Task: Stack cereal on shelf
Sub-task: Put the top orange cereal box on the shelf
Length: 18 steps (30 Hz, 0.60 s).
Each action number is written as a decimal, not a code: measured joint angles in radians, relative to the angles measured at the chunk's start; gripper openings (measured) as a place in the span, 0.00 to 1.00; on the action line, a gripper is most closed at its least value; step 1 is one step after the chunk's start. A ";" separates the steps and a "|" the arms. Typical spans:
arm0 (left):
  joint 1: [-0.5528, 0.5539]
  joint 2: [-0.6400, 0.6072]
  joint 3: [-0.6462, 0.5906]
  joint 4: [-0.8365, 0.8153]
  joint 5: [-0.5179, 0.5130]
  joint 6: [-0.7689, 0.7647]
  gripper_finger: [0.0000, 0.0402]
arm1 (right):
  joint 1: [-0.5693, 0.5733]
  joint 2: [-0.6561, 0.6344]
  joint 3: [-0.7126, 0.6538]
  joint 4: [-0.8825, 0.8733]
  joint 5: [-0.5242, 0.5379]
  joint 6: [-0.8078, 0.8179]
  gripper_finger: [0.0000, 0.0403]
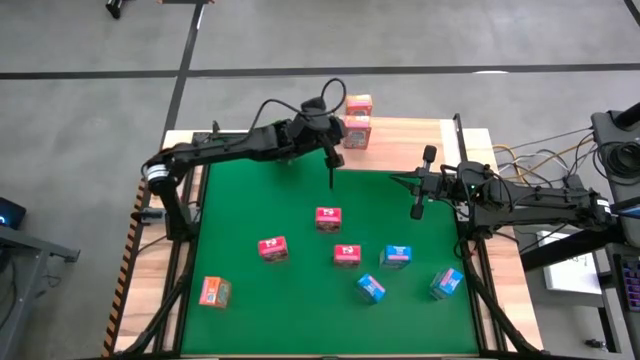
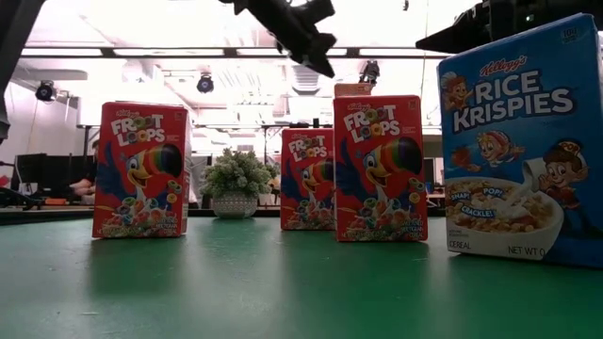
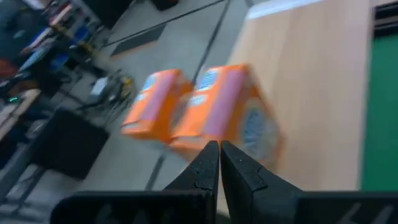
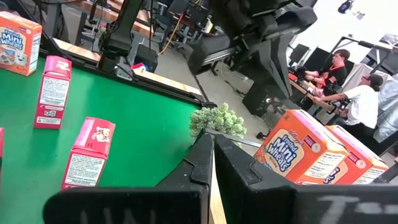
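Two orange cereal boxes stand side by side on the light wooden shelf at the far edge of the table. My left gripper hovers shut just left of them, above the board; its closed fingers point at the nearer box and touch nothing. On the green mat stand three red boxes, three blue boxes and one more orange box. My right gripper waits shut, raised at the right.
A small green plant in a pot stands near the shelf. Thin black rails lie along the mat's left and right sides. People sit in the room beyond the table. Cables lie at the right.
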<state>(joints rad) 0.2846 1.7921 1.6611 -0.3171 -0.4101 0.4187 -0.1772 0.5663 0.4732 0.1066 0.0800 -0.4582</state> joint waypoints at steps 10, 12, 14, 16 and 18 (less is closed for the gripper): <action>0.059 0.042 -0.001 -0.029 -0.019 -0.064 0.00 | 0.000 0.000 0.000 0.000 0.000 -0.006 0.02; 0.058 0.056 -0.001 -0.015 -0.018 -0.070 0.00 | 0.000 0.000 0.000 0.000 0.000 -0.008 0.02; 0.057 0.069 -0.001 0.010 -0.017 -0.075 0.00 | 0.000 0.000 0.000 0.000 0.000 -0.011 0.02; 0.056 0.076 -0.001 0.022 -0.017 -0.082 0.00 | 0.000 0.000 0.000 0.000 0.000 -0.012 0.02; 0.054 0.080 -0.001 0.032 -0.017 -0.094 0.00 | 0.000 0.000 0.000 0.000 0.000 -0.012 0.02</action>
<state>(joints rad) 0.3386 1.8717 1.6600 -0.2846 -0.4269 0.3248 -0.1772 0.5663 0.4732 0.1069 0.0799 -0.4706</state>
